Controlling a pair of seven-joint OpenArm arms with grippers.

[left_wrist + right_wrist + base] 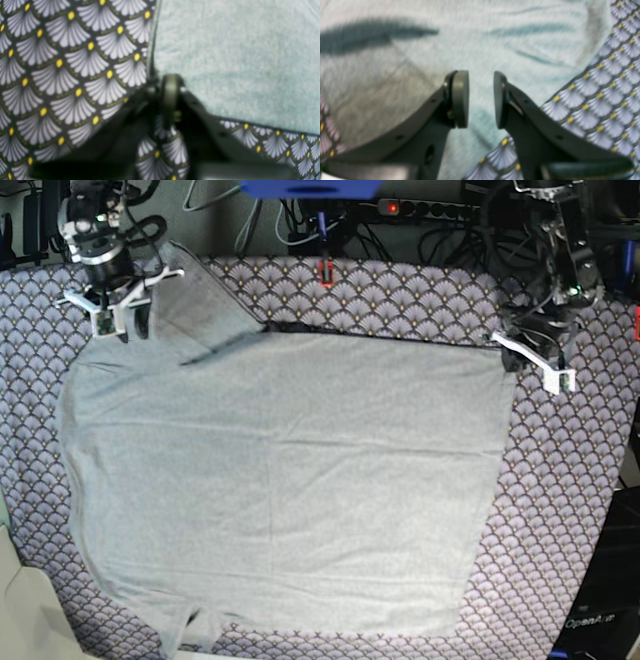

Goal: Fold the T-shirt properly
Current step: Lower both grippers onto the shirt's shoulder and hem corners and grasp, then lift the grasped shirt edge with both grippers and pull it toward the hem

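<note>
Lying flat, T-shirt (290, 480) corner at closed left pincer (170, 85); right pincer (481, 100) over sleeve.

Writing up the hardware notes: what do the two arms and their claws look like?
Both claws are dark grey to black: angled fingers with small holes, tipped by flat rounded pads. The right claw shows this best; the left claw is blurred. In the base view the arms are black with loose black cables, and white brackets sit at the claws, left and right.

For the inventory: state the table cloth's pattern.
Purple-grey fan scallops with yellow dots on the table cloth; left wrist view.
</note>
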